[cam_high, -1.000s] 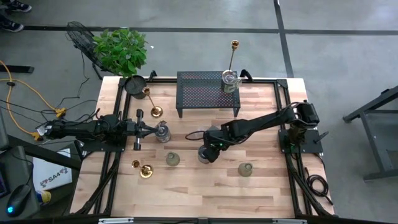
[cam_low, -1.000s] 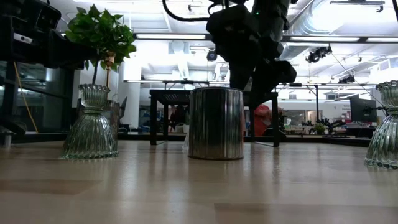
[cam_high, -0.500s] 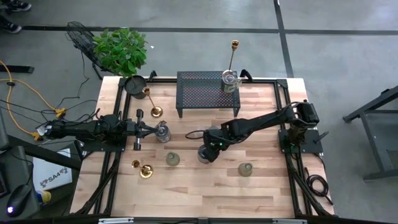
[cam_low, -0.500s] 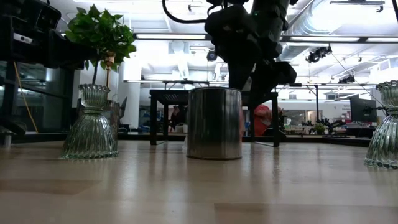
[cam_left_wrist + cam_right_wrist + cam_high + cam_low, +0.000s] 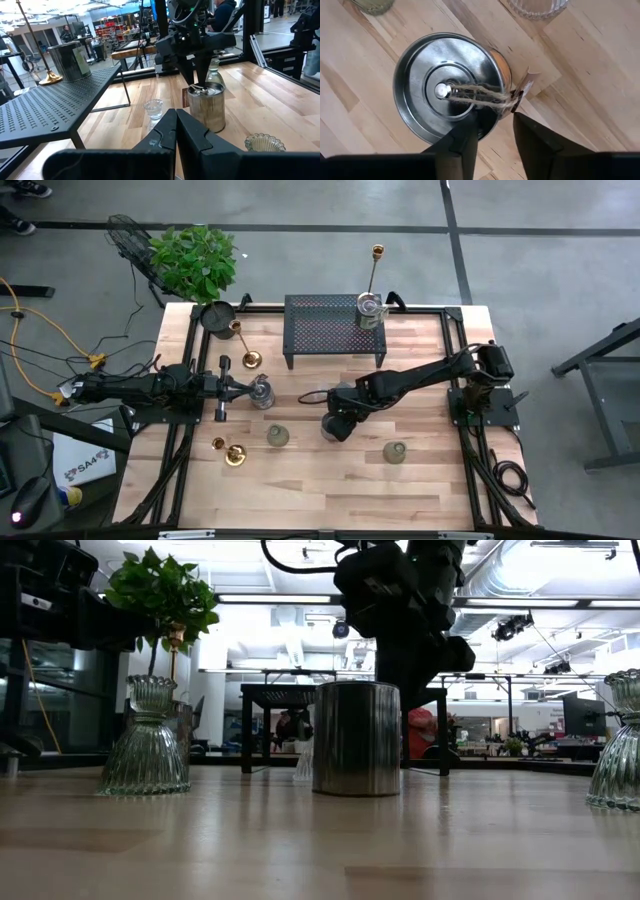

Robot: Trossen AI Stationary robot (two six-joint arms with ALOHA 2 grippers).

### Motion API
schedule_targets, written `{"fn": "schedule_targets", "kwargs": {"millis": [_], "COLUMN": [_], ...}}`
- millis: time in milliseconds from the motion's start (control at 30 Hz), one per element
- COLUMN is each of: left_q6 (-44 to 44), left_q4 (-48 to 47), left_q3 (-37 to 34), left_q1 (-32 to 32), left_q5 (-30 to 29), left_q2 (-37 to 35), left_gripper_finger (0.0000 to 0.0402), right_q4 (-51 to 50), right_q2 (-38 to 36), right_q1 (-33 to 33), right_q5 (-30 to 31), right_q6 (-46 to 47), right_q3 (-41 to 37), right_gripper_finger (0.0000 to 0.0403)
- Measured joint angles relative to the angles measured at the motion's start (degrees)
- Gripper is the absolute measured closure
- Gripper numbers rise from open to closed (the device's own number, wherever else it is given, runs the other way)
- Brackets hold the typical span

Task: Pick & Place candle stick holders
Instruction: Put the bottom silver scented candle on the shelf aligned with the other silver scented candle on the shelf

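Note:
A silvery tin holder (image 5: 356,738) with twine and a paper tag on top stands upright at mid-table. My right gripper (image 5: 495,120) comes down on it from above, closing on its rim. My left gripper (image 5: 243,387) rests shut and level at the left, next to another silvery tin. One gold candlestick (image 5: 245,345) stands near the left arm. Another gold candlestick (image 5: 228,450) stands on the wood. A tall gold one (image 5: 374,275) and a third tin (image 5: 370,310) stand on the black rack (image 5: 320,330). Two greenish glass cups (image 5: 277,436) (image 5: 395,451) stand near the front. My right gripper has the tin's rim (image 5: 492,107) between its two fingers, on the side where the twine and tag (image 5: 520,92) hang over. One finger (image 5: 465,140) is over the top, the other (image 5: 530,135) outside the wall. They point steeply down. The tin stands upright on the table.
A round black pot (image 5: 217,317) and a leafy plant (image 5: 195,260) sit at the far left corner. In the low view, ribbed glass holders stand left (image 5: 148,740) and right (image 5: 620,745) of the tin. Bare wood lies along the near edge.
The silvery tin has slid a little toward the table's right edge, still upright on the wood, with my right gripper staying over it.

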Motion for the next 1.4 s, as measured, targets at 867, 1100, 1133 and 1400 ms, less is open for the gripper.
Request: {"fn": "schedule_targets", "kwargs": {"millis": [867,1100,1133,1400], "left_q6": [0.00,0.00,0.00,0.00], "left_q4": [0.00,0.00,0.00,0.00], "left_q3": [0.00,0.00,0.00,0.00], "left_q1": [-0.01,-0.01,0.00,-0.01], "left_q5": [-0.02,-0.04,-0.04,-0.04], "left_q2": [0.00,0.00,0.00,0.00], "left_gripper_finger": [0.0402,0.0402,0.0402,0.0402], "right_q4": [-2.30,-2.42,-2.42,-2.31], "right_q2": [0.06,0.03,0.03,0.03], "right_q1": [-0.02,-0.02,-0.02,-0.02], "right_q5": [1.53,1.52,1.51,1.45], "right_q6": [-3.15,-4.66,-4.84,-7.78], "right_q3": [-0.07,-0.09,-0.11,-0.13], "right_gripper_finger": [0.0360,0.0396,0.0397,0.0398]}}
